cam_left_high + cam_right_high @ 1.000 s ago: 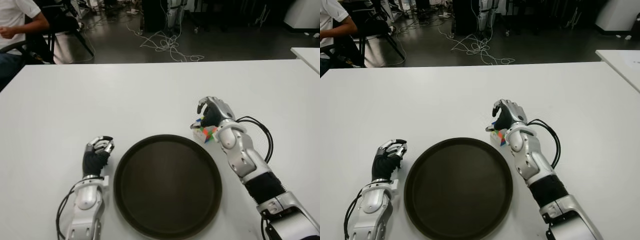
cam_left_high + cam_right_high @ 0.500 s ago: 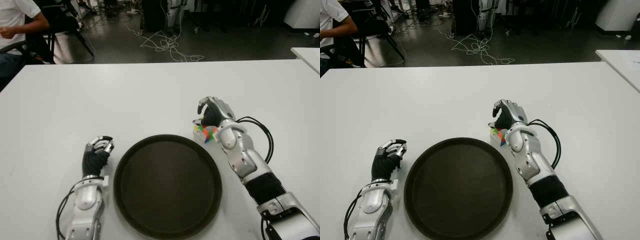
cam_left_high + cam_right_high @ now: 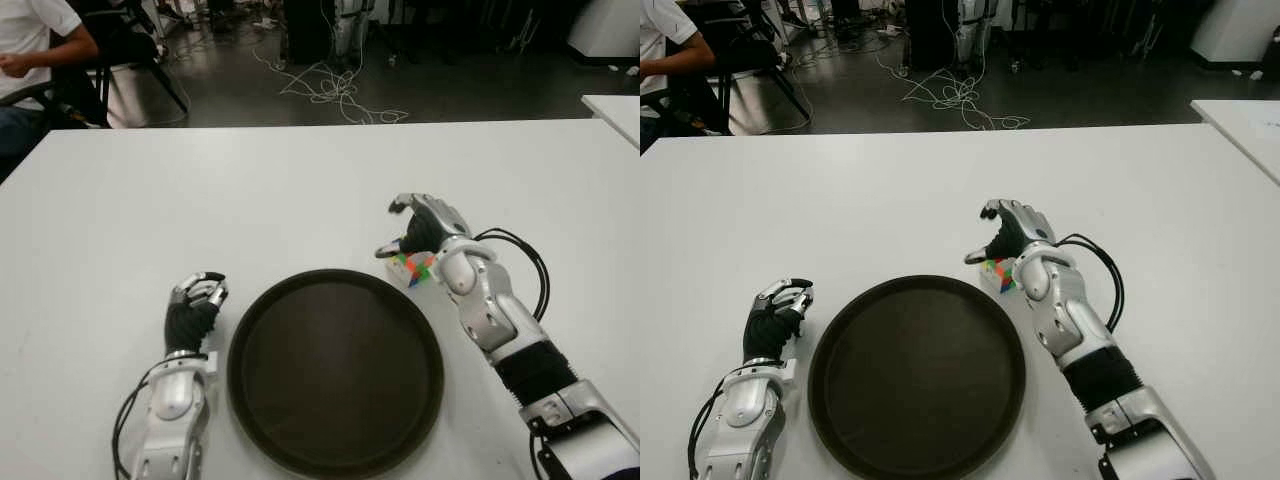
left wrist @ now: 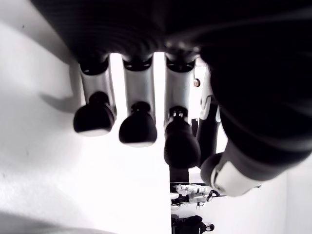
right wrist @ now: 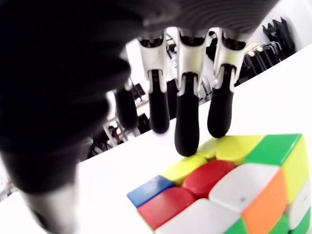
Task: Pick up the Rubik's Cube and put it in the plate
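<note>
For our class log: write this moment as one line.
right hand: open over Rubik's Cube | cube: on table, beside plate | left hand: idle, left of plate

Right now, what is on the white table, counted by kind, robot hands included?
Rubik's Cube: 1
Plate: 1, nothing in it
Robot hands: 2, the left robot hand curled beside the plate, the right robot hand open over the cube
Total: 4
</note>
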Robot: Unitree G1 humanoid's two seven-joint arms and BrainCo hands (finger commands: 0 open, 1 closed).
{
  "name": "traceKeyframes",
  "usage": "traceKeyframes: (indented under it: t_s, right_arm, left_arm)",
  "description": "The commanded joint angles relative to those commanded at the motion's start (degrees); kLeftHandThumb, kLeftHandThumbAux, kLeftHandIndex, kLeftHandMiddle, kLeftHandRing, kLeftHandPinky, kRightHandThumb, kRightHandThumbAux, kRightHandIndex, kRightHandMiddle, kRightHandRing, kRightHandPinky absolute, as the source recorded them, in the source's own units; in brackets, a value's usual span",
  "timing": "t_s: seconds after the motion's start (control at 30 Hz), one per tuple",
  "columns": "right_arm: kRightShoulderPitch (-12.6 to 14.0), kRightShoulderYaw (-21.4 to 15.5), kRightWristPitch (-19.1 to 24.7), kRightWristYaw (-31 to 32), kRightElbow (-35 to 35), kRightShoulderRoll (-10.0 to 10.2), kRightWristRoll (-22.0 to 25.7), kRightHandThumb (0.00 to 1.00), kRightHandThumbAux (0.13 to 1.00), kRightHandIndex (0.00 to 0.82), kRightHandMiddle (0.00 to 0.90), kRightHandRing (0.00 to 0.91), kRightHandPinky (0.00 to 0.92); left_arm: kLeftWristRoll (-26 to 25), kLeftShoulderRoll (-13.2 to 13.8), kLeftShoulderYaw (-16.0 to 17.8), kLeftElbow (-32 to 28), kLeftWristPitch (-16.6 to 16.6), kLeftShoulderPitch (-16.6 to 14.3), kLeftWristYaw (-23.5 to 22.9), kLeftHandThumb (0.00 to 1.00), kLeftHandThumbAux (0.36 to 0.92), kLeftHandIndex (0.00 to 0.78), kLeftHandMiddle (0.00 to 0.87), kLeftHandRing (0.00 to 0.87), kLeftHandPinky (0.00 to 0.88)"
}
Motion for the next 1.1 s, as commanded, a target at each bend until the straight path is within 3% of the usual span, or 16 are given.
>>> traceKeyframes:
  t_s: [0.43,1.1]
  right_arm:
    - [-0.88,1.09,-0.54,0.37,1.96,-0.65,-0.93,0.0,0.689,0.0,0.0,0.0,0.0]
    - [-1.15,1.94,-0.5,1.31,1.86,-1.12,-1.94,0.0,0.698,0.0,0.0,0.0,0.002]
  left_arm:
    - [-0.41,-0.28,0.27,-0.72,2.18,-0.14,0.28,0.711,0.704,0.444,0.811,0.828,0.824]
    - [-0.99,0.11,0.25,-0.56,1.78,-0.06,-0.4,0.711,0.704,0.444,0.809,0.829,0.827]
